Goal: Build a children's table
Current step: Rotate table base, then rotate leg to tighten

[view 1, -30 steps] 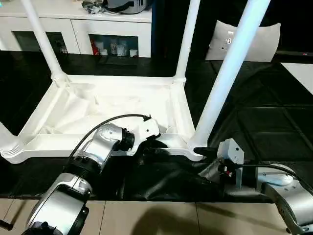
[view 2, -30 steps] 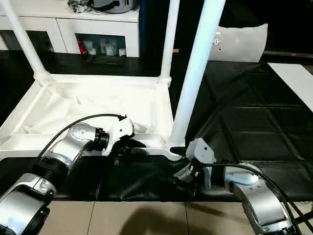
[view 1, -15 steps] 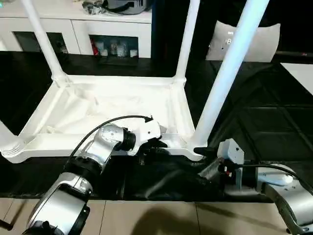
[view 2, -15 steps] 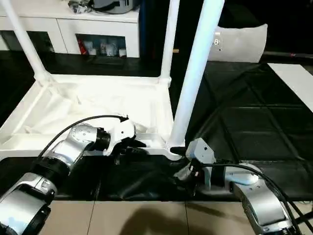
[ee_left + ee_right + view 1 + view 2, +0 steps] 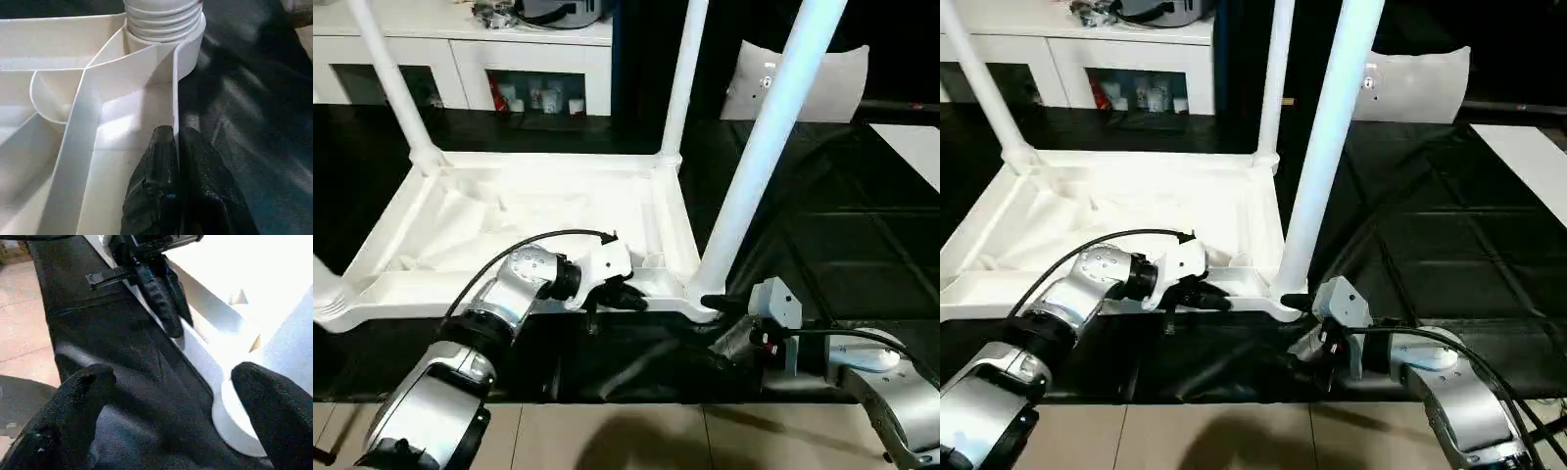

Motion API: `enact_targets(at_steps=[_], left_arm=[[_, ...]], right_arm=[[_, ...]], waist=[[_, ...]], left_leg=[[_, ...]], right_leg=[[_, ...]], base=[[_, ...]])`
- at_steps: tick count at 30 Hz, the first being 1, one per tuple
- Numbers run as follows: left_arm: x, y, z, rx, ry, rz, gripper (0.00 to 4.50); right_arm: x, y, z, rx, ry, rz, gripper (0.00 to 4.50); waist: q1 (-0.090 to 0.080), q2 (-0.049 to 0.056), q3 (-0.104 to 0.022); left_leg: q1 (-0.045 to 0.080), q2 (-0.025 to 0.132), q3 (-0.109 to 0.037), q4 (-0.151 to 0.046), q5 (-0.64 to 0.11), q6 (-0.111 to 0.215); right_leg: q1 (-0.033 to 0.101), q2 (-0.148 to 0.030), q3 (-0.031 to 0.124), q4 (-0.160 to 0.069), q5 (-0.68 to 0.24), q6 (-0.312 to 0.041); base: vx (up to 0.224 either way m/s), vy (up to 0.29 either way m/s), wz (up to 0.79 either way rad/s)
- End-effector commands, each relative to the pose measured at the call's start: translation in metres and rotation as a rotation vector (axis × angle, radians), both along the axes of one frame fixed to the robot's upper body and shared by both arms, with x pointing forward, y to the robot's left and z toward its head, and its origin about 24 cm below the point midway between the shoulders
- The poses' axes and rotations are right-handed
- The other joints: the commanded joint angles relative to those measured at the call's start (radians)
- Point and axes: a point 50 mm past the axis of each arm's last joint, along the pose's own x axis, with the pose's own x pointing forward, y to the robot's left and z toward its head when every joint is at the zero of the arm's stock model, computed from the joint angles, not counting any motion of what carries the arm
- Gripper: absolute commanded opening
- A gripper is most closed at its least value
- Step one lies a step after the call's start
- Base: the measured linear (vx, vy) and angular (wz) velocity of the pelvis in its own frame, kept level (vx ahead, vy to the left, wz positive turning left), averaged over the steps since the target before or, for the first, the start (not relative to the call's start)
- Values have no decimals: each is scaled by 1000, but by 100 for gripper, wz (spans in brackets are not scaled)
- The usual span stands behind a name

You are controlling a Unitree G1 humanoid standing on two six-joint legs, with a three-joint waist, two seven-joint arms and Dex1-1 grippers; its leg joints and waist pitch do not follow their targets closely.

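Pinched near rim of upturned children's table [image 5: 524,211] with left hand [image 5: 173,147]; kept right hand [image 5: 166,411] wide by near-right leg [image 5: 759,157]. Best held rim firmly, lifted slowly.

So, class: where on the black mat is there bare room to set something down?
The mat right of the near leg lies bare up to the panel. The near rim is crowded: the left gripper pinches it, and the right gripper sits by the corner.

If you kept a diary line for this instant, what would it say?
left gripper: shut on table rim | right gripper: open, near corner leg | table: upside down
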Motion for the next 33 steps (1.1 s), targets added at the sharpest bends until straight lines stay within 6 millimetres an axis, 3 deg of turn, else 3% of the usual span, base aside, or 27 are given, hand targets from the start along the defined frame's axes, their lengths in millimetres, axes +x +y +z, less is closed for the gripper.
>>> enact_targets(at_steps=[1,4,6,7,9,11,17,21,22,24,25,27,28,33], left_arm=[[-13,0,-7,-28,56,-76,9],[-16,5,-9,-3,46,-92,9],[-18,11,-10,10,46,-97,9],[-18,14,-10,19,41,-99,9],[-19,18,-10,34,35,-102,9],[-21,23,-8,44,39,-118,9],[-29,27,-3,52,51,-181,9],[-33,27,0,58,46,-232,9],[-34,26,1,56,43,-236,0],[-34,26,2,52,44,-238,0],[-35,25,2,56,38,-243,0],[-35,25,3,58,36,-244,0],[-35,25,3,60,33,-243,0],[-33,23,4,66,25,-235,0]], right_arm=[[6,-14,13,17,-44,-80,450],[7,-20,19,53,-4,-98,450],[9,-22,22,61,-39,-114,450],[11,-22,23,69,-63,-122,450],[13,-22,24,76,-87,-132,450],[17,-20,26,55,-125,-108,450],[15,-16,27,52,-6,-14,450],[20,-16,27,62,3,29,450],[21,-16,27,64,-5,31,421],[23,-16,26,69,-13,32,414],[25,-15,26,80,-11,40,414],[25,-15,25,83,-1,54,408],[25,-14,25,86,10,68,377],[24,-9,19,73,75,132,332]], waist=[[3,-3,-67],[-5,-5,-65],[-6,-4,-64],[-9,-10,-64],[-12,-6,-63],[-16,-12,-63],[-34,-8,-62],[-18,-7,-60],[-7,-11,-60],[-5,-12,-61],[-6,-17,-62],[-6,-13,-62],[-6,-16,-63],[-6,-15,-64]], left_leg=[[-19,75,-31,-63,8,90],[-18,75,-30,-63,2,99],[-20,71,-28,-62,-9,94],[-20,69,-27,-63,-12,90],[-19,68,-27,-63,-14,87],[-21,68,-27,-64,-16,85],[-20,74,-33,-65,0,94],[-13,73,-23,-64,-13,96],[-11,75,-24,-65,-11,92],[-10,78,-26,-65,-8,85],[-11,78,-26,-65,-6,84],[-14,75,-26,-64,-5,83],[-14,74,-25,-64,0,83],[-17,73,-25,-62,14,92]], right_leg=[[70,-117,93,-63,-208,18],[71,-114,93,-65,-213,6],[72,-115,92,-69,-238,13],[72,-112,90,-72,-254,22],[70,-111,90,-73,-262,25],[71,-113,90,-71,-272,27],[70,-113,95,-65,-244,8],[64,-114,96,-68,-273,-19],[63,-115,97,-67,-282,-17],[64,-115,97,-66,-273,-17],[64,-115,97,-63,-267,-16],[66,-116,98,-63,-266,-19],[67,-115,98,-61,-262,-17],[68,-113,97,-60,-248,-18]], base=[[0,0,0],[0,0,0],[0,0,0],[0,0,0],[0,0,0],[0,0,0],[0,0,0],[0,0,0],[0,0,0],[0,0,0],[0,0,0],[0,0,0],[0,0,0],[0,0,0]])
